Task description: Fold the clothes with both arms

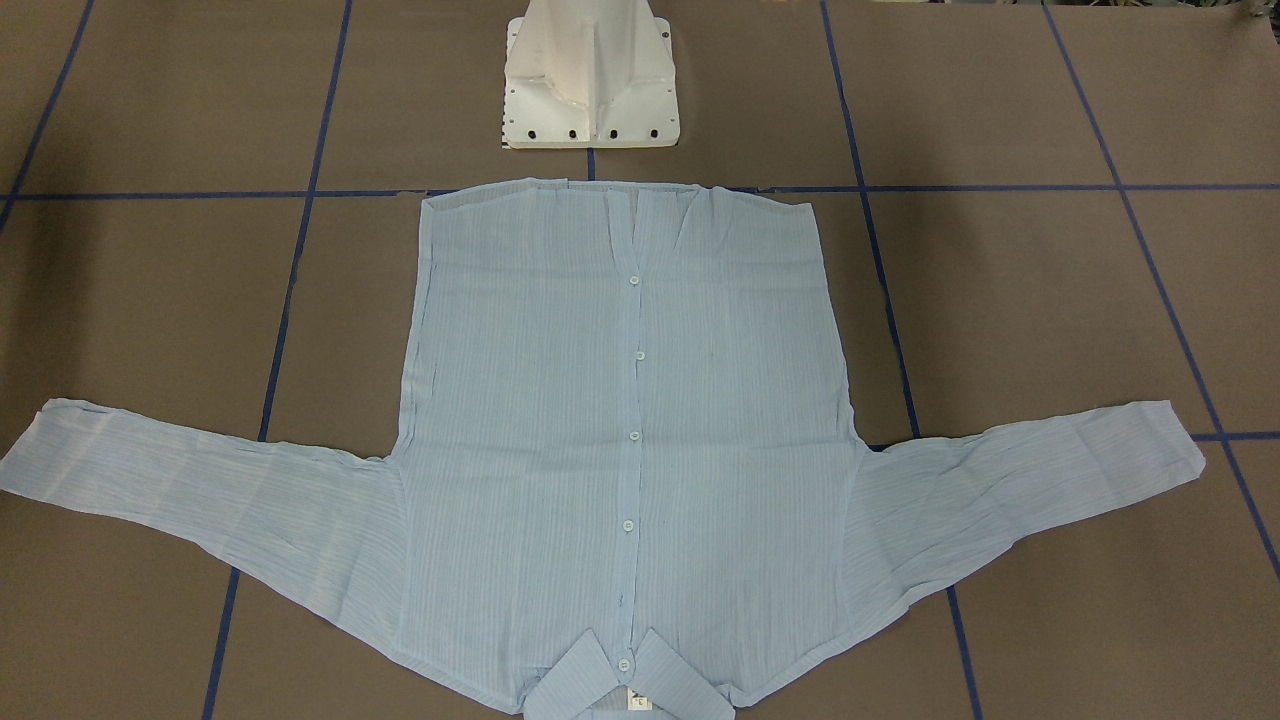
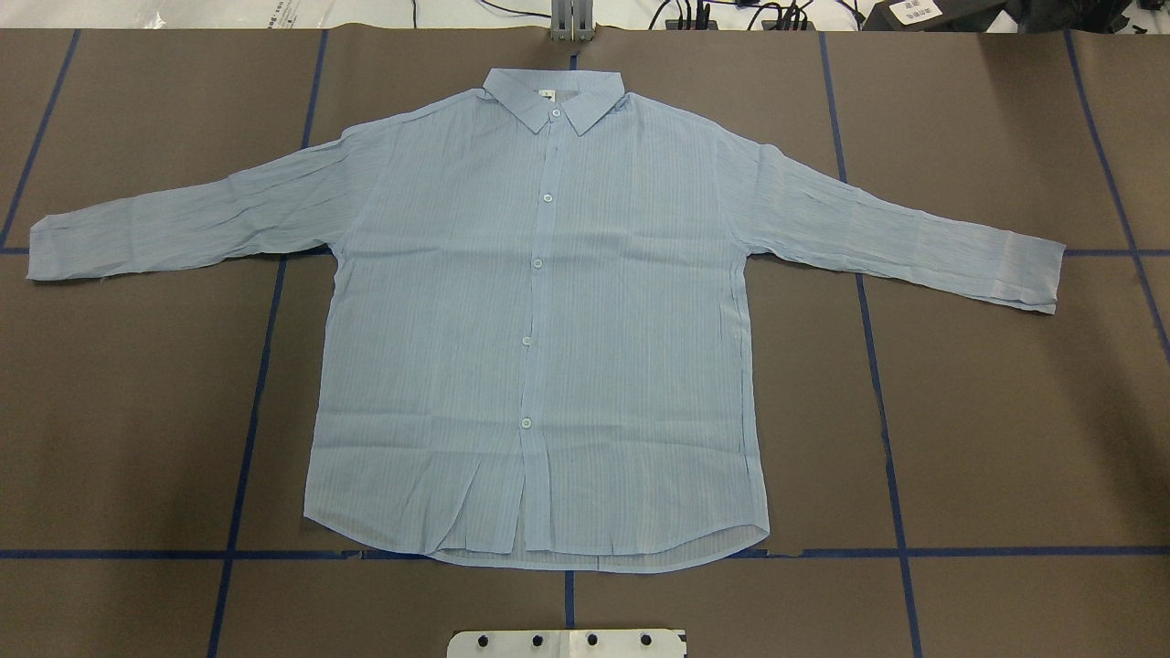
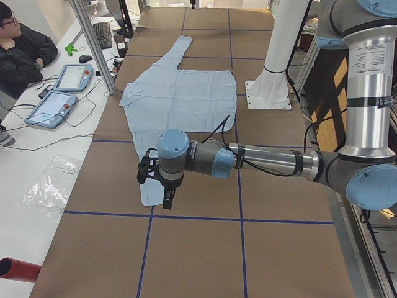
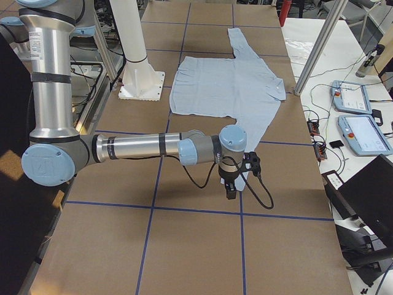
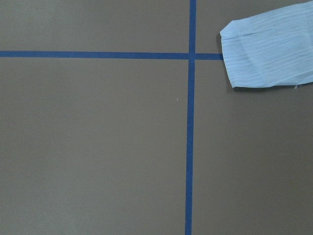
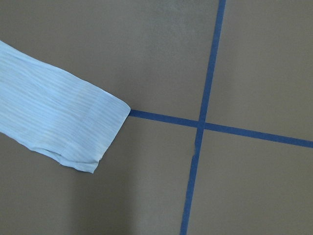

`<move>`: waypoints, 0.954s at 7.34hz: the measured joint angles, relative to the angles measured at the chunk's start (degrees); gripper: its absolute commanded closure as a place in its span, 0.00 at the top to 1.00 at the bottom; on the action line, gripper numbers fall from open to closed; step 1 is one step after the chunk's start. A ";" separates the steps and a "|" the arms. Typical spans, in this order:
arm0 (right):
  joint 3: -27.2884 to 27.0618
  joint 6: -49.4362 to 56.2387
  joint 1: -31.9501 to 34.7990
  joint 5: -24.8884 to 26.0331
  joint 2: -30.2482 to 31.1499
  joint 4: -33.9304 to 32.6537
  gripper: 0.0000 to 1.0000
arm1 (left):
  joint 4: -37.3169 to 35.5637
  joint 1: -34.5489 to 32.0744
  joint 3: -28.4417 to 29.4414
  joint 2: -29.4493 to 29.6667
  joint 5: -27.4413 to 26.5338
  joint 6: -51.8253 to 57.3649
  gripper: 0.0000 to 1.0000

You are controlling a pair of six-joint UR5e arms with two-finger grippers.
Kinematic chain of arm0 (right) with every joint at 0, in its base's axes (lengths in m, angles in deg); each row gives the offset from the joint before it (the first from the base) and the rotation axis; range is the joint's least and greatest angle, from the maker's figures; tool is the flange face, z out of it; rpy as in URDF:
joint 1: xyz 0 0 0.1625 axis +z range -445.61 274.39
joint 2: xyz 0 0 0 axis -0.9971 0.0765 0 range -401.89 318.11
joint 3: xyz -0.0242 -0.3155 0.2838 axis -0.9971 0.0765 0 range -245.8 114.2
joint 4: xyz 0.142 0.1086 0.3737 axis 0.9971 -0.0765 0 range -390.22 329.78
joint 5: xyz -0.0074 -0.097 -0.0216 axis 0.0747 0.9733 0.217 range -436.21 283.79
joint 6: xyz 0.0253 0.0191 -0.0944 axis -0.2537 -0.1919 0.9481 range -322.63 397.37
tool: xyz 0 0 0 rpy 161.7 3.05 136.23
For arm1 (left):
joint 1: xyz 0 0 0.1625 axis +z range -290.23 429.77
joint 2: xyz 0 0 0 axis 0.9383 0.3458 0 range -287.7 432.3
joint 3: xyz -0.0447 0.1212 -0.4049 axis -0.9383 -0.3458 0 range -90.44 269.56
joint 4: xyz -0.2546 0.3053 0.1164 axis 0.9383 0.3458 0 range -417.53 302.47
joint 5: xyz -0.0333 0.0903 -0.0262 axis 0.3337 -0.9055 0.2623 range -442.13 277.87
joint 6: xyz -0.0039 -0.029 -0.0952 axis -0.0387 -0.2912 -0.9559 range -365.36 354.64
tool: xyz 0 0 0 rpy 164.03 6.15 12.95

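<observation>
Left pincer (image 3: 164,192), black and two-fingered, hangs at the end of the grey-and-silver left arm (image 3: 267,162) in the lower middle of the exterior left view, near one sleeve end. It cannot be told how far its jaws are apart, but they hold nothing. The right pincer (image 4: 230,187), on the right arm (image 4: 141,147), sits at the centre of the exterior right view, and its opening cannot be told either.

A light blue, finely striped long-sleeved button-up shirt (image 2: 548,347) lies flat and buttoned in the middle of the brown tabletop (image 2: 1005,411), which is crossed by blue tape lines. Both sleeves are spread out sideways, and the collar (image 2: 553,96) is at the top of the overhead view. One cuff (image 5: 269,54) shows at the upper right of the left wrist view. The other cuff (image 6: 73,127) shows at the left of the right wrist view.
</observation>
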 measured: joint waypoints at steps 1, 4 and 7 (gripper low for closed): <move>1.94 -3.81 -2.67 0.13 -0.55 4.96 1.00 | 3.42 0.02 1.32 -0.12 0.58 -0.27 1.00; 9.01 -9.68 -9.11 0.21 -1.22 21.61 1.00 | 7.04 0.16 2.92 0.43 2.02 -1.75 1.00; 12.47 -16.19 -13.46 0.85 -2.50 27.49 0.98 | 7.55 0.19 3.02 0.55 1.81 -1.51 1.00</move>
